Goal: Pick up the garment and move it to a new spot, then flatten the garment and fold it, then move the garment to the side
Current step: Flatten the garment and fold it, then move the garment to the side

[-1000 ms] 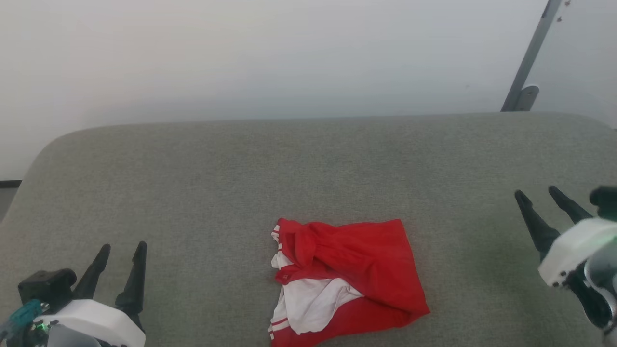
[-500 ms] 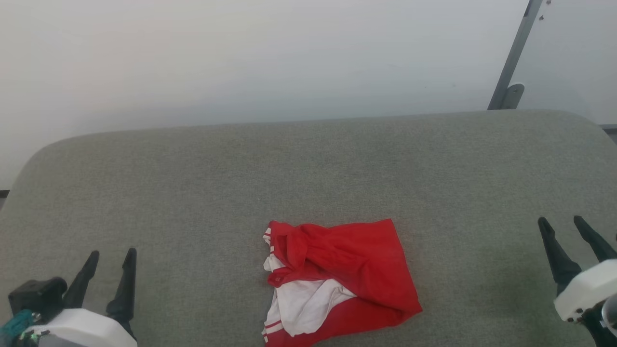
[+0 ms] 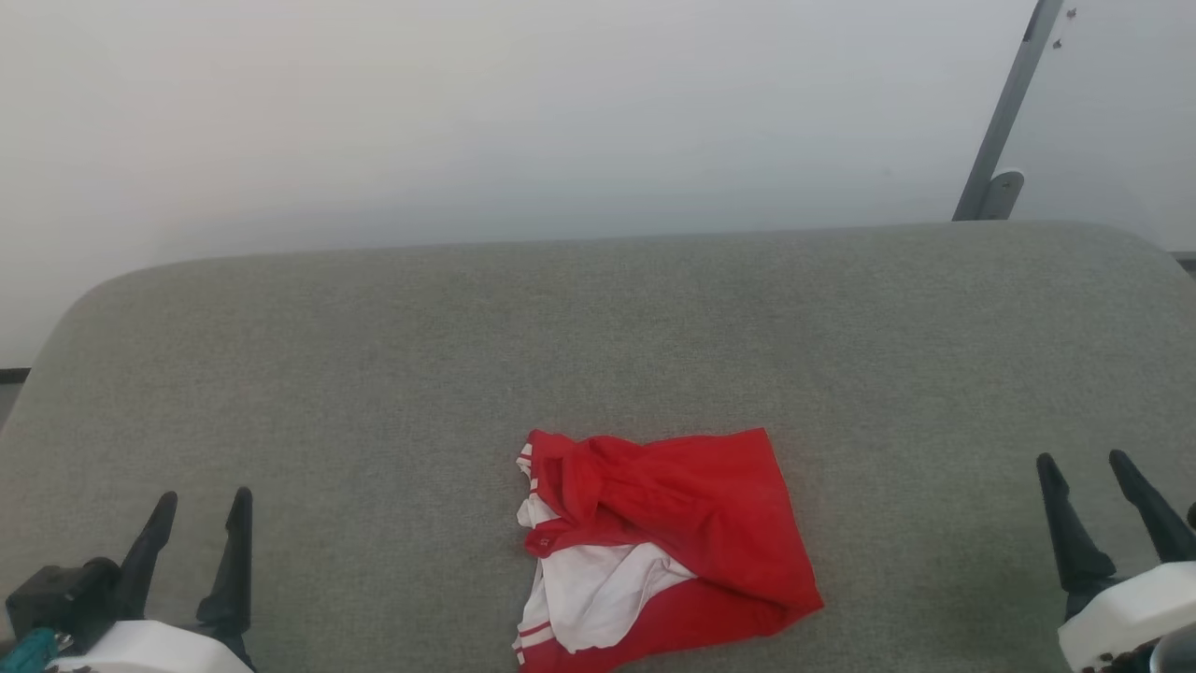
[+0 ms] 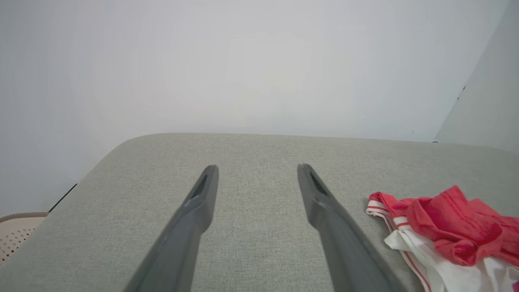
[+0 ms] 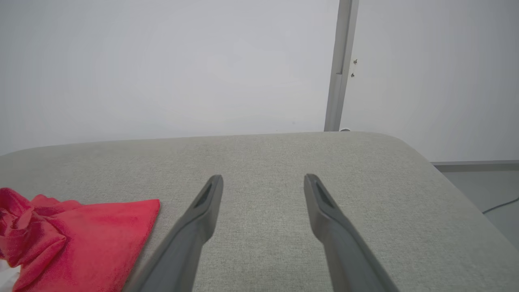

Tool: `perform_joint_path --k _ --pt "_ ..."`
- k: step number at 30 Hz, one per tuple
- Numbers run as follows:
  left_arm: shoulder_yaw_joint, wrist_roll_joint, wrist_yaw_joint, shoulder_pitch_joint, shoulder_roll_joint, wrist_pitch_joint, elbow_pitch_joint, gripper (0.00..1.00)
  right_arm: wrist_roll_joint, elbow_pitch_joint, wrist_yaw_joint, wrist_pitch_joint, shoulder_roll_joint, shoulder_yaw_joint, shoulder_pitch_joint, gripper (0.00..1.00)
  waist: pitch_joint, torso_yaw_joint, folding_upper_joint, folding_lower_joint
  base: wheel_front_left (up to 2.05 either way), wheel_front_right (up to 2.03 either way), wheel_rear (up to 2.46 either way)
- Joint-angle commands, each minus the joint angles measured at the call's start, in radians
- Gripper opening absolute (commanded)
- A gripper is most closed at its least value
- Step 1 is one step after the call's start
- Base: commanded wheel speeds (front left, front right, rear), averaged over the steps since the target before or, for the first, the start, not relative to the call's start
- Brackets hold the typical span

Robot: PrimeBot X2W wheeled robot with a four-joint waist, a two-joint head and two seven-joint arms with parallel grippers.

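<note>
Grey woven fabric covers the worktop (image 3: 598, 327), which is rounded at its far corners. A pale wall (image 3: 467, 112) stands behind it. A grey metal post (image 3: 1004, 112) rises against the wall past the far right corner. In the left wrist view, the rim of a cream perforated basket (image 4: 16, 231) sits low beyond the worktop's left edge. In the right wrist view, grey floor (image 5: 478, 182) lies off the right edge with a dark cable (image 5: 500, 205) on it.

The garment (image 3: 691, 523) lies on the worktop near the front edge, roughly centred. It is a crumpled, loosely doubled heap. The top layer is bright red, smooth toward the right and bunched into a twisted ridge at the upper left. A white panel shows below it at the lower left. Red-and-white striped trim runs down the left edge.

The left end effector (image 3: 206, 494) is at the lower left, fingers spread wide and holding nothing. The right end effector (image 3: 1081, 457) is at the lower right, likewise wide and empty. Bare fabric separates each from the garment, well apart. The fingertips do not touch the fabric.
</note>
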Motion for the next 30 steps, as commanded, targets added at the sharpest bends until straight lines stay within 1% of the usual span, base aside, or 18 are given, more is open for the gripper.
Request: perform_joint_path --k 1,8,13,22,30 --pt "0.018 0.025 -0.014 0.011 -0.01 -0.004 0.002 1.0 -0.013 -0.013 -0.001 -0.015 0.01 0.0 0.015 1.0 -0.001 0.003 -0.0001 0.0 0.0 0.0 0.0" --pt "0.065 0.074 -0.05 0.024 -0.053 -0.004 0.009 1.0 -0.041 -0.034 -0.001 -0.036 0.026 -0.003 0.036 1.0 -0.001 0.01 -0.0001 0.0 0.0 0.0 0.0" --pt "0.086 0.096 -0.074 0.026 -0.073 -0.004 0.013 1.0 -0.052 -0.039 -0.001 -0.041 0.03 0.0 0.038 1.0 0.001 0.014 -0.0001 0.0 0.0 0.0 0.0" --pt "0.109 0.128 -0.099 0.027 -0.097 -0.004 0.021 1.0 -0.058 -0.035 -0.001 -0.045 0.033 0.008 0.034 1.0 0.002 0.019 -0.0001 0.0 0.0 0.0 0.0" --pt "0.117 0.144 -0.11 0.025 -0.11 -0.004 0.027 1.0 -0.054 -0.028 -0.001 -0.033 0.028 0.023 0.027 1.0 0.003 0.029 -0.0001 0.0 0.0 0.0 0.0"
